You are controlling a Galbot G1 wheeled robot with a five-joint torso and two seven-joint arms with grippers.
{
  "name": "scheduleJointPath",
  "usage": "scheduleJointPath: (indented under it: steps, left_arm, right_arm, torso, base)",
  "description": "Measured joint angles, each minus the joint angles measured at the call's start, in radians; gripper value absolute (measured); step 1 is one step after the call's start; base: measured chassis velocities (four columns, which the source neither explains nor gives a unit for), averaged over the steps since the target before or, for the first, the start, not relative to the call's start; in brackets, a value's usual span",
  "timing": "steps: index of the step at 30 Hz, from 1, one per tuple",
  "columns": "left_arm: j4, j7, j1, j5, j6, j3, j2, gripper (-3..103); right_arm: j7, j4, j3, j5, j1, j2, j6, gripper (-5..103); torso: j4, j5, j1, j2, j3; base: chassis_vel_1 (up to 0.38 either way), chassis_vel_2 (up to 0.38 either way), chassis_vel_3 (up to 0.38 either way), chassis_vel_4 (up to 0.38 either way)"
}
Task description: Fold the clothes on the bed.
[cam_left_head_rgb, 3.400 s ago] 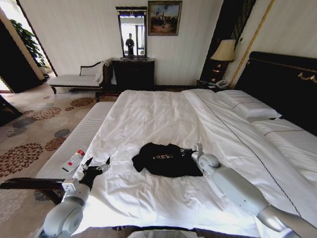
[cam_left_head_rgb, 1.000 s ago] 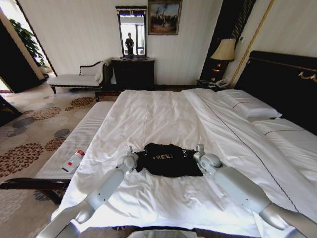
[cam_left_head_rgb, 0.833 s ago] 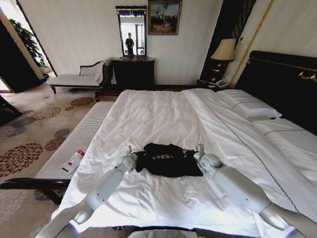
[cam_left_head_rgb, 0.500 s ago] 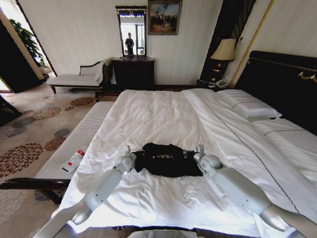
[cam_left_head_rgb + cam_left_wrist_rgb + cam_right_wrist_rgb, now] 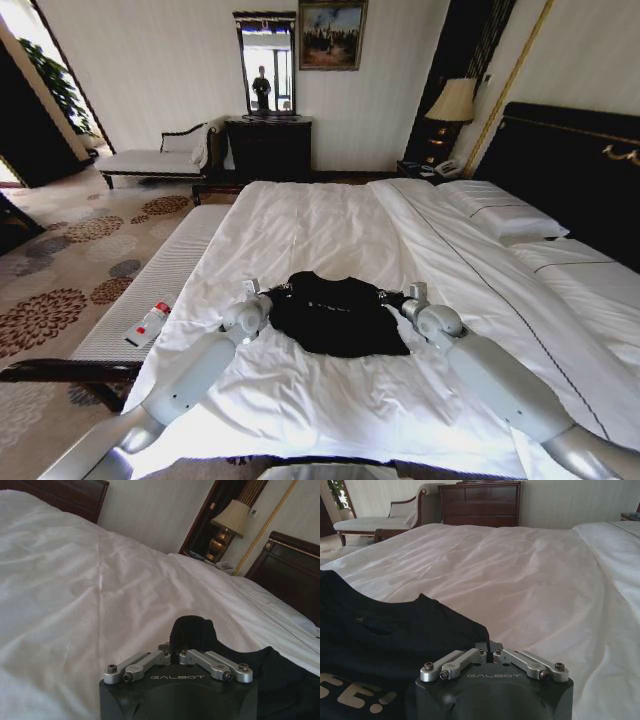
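Head view: black T-shirt lies mid bed. Left gripper and right gripper both pinched on shirt's far corners. Cloth soft, light, limp; I judge hold at corners best, sags otherwise.

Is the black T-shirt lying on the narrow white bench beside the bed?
No: in the head view the black T-shirt lies on the white duvet of the bed, while the bench stands apart at its side.

The bed has a white duvet, and the black T-shirt lies directly on it, well apart from the white pillows near the headboard.
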Motion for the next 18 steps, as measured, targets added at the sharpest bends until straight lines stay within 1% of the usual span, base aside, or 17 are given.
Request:
scheduleJointPath:
  steps: [3,6,8,9,10,11,13,15,16,18]
  left_arm:
    - [-0.053,0.000,-0.004,-0.002,0.000,-0.007,0.035,2]
    - [-0.071,0.000,-0.005,-0.003,0.000,-0.012,0.047,2]
    - [-0.095,0.000,-0.005,-0.005,0.000,-0.019,0.063,2]
    - [-0.123,-0.002,-0.006,-0.006,-0.001,-0.028,0.080,2]
    - [-0.123,-0.002,-0.006,-0.006,-0.001,-0.028,0.080,2]
    - [-0.186,-0.015,-0.006,-0.008,-0.007,-0.051,0.114,2]
    - [-0.237,-0.022,-0.005,-0.020,-0.009,-0.080,0.150,2]
    - [-0.252,-0.022,-0.005,-0.024,-0.009,-0.089,0.161,2]
    - [-0.285,-0.022,-0.011,-0.034,-0.009,-0.109,0.188,2]
    - [-0.318,-0.023,-0.044,-0.054,-0.009,-0.122,0.215,2]
  right_arm:
    - [0.006,0.054,0.057,0.007,-0.039,-0.025,-0.002,1]
    - [0.007,0.072,0.080,0.009,-0.053,-0.035,-0.002,1]
    - [0.010,0.092,0.105,0.013,-0.067,-0.045,-0.002,1]
    - [0.014,0.121,0.138,0.023,-0.086,-0.060,-0.002,1]
    - [0.014,0.121,0.138,0.023,-0.086,-0.060,-0.002,1]
    - [0.022,0.167,0.202,0.042,-0.110,-0.087,-0.004,1]
    - [0.038,0.213,0.262,0.075,-0.128,-0.113,-0.013,1]
    - [0.043,0.229,0.282,0.087,-0.133,-0.123,-0.015,1]
    - [0.052,0.265,0.328,0.114,-0.140,-0.147,-0.022,1]
    - [0.063,0.310,0.374,0.154,-0.141,-0.186,-0.029,1]
  torso:
    - [0.0000,0.0004,0.000,0.000,0.000]
    - [0.0000,0.0002,0.000,0.000,0.000]
    - [-0.0002,0.0001,0.000,0.000,0.000]
    - [-0.0002,0.0003,0.000,0.000,0.000]
    - [-0.0002,0.0003,0.000,0.000,0.000]
    - [-0.0001,0.0001,0.000,0.000,0.000]
    - [0.0000,0.0004,0.000,0.000,0.000]
    - [0.0001,0.0004,0.000,0.000,0.000]
    - [0.0002,0.0000,0.000,0.000,0.000]
    - [0.0001,0.0000,0.000,0.000,0.000]
  base:
    - [0.000,0.000,0.000,0.000]
    - [0.000,0.000,0.000,0.000]
    - [0.000,0.000,0.000,0.000]
    - [0.000,0.000,0.000,0.000]
    - [0.000,0.000,0.000,0.000]
    - [0.000,0.000,0.000,0.000]
    - [0.000,0.000,0.000,0.000]
    - [0.000,0.000,0.000,0.000]
    - [0.000,0.000,0.000,0.000]
    - [0.000,0.000,0.000,0.000]
